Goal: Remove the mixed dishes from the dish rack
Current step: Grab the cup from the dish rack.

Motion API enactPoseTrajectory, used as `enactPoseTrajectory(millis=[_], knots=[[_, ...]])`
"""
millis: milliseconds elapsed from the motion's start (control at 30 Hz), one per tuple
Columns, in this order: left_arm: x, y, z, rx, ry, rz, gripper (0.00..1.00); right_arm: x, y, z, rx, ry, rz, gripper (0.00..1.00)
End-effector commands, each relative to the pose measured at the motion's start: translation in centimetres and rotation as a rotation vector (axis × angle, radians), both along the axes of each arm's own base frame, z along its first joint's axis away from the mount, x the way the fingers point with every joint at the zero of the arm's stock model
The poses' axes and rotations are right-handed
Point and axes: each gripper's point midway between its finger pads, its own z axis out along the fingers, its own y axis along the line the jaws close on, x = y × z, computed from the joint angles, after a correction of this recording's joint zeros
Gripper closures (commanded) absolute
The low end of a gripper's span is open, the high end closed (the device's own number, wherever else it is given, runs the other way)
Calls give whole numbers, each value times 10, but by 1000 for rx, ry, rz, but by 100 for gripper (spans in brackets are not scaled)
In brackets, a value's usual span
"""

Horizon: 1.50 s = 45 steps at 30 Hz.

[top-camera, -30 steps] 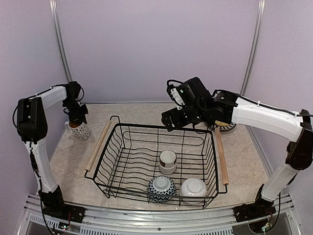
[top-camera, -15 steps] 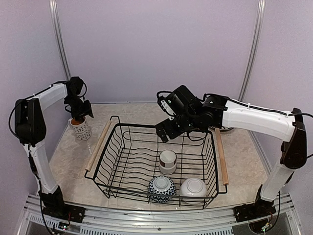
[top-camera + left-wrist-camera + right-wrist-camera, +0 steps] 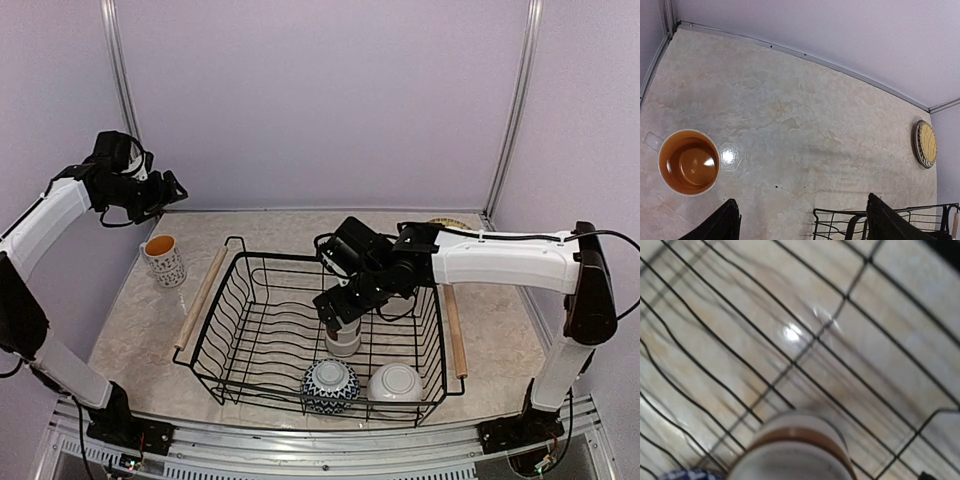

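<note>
Bowls lie nearest you: the blue-patterned bowl (image 3: 330, 386) and the white bowl (image 3: 396, 383) sit side by side against the near wall of the dish rack (image 3: 280, 257). Just beyond them the white cup with brown band (image 3: 343, 338) stands in the middle of the rack. Your right gripper (image 3: 336, 304) has swung in from the far right and dropped right over it, jaws spread wide and holding nothing.

Further back on the left, the tall patterned cup with orange inside (image 3: 163, 260) now stands upright on the table (image 3: 130, 320), just left of the rack. Your left gripper (image 3: 168, 190) has let it go, opened wide and lifted clear toward the far left.

Farthest, at the far right, the round woven yellow mat (image 3: 926, 142) rests on the black-white striped plate (image 3: 915, 150). Two dishes appear unloaded, and the white cup looks next.
</note>
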Motion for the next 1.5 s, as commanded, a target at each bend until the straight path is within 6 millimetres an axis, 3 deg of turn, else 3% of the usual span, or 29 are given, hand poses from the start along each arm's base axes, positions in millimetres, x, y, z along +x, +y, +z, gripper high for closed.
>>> enactPoseTrajectory(millis=[0, 333, 467, 767, 900, 1200, 1467], knots=[[-6, -25, 37, -73, -172, -126, 14, -14, -15, -31, -81, 78, -42, 0], [-31, -45, 75, -106, -334, -229, 7, -19, -8, -48, -58, 134, -47, 7], [-34, -50, 78, -105, -347, -249, 1, -19, -6, -53, -61, 139, -45, 12], [-39, -61, 79, -105, -355, -289, 1, -21, 0, -58, -35, 150, -38, 18], [-39, -63, 79, -102, -355, -290, 1, -20, -2, -56, -37, 144, -47, 26], [-44, -67, 84, -104, -375, -305, 1, -14, 0, -28, 29, 94, -64, 46], [-49, -78, 86, -129, -379, -353, 1, -6, 10, 33, 221, 1, -37, 60]])
